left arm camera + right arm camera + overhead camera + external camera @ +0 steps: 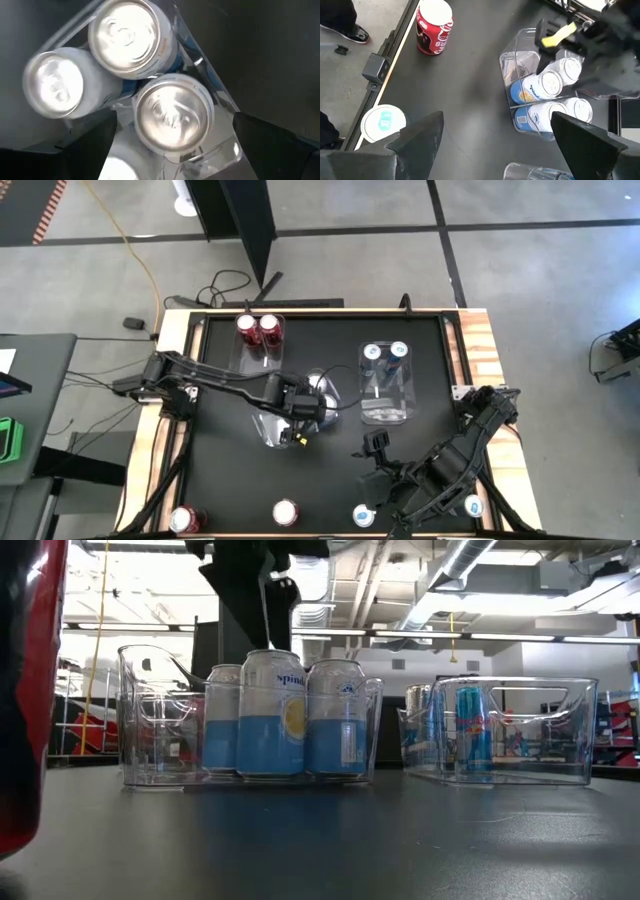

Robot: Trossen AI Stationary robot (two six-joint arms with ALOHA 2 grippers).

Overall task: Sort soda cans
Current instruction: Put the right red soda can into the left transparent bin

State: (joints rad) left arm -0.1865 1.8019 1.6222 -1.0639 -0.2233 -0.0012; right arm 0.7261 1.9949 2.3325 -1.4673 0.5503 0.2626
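Low view: three silver-blue cans (pixel 273 712) in bin (pixel 150 710).

— How many bins?
— Three clear bins (pixel 385 405).
— And red cans?
— Four red cans (pixel 269 330): two in a bin, two loose on the surface.
— Dark blue ones?
— Two slim blue cans (pixel 373 352) in a bin.
— Silver-and-blue?
— At least three silver-and-blue cans (pixel 172 112) in one bin.
— Any others?
— Two pale-topped cans (pixel 363 515); I cannot tell their kind.
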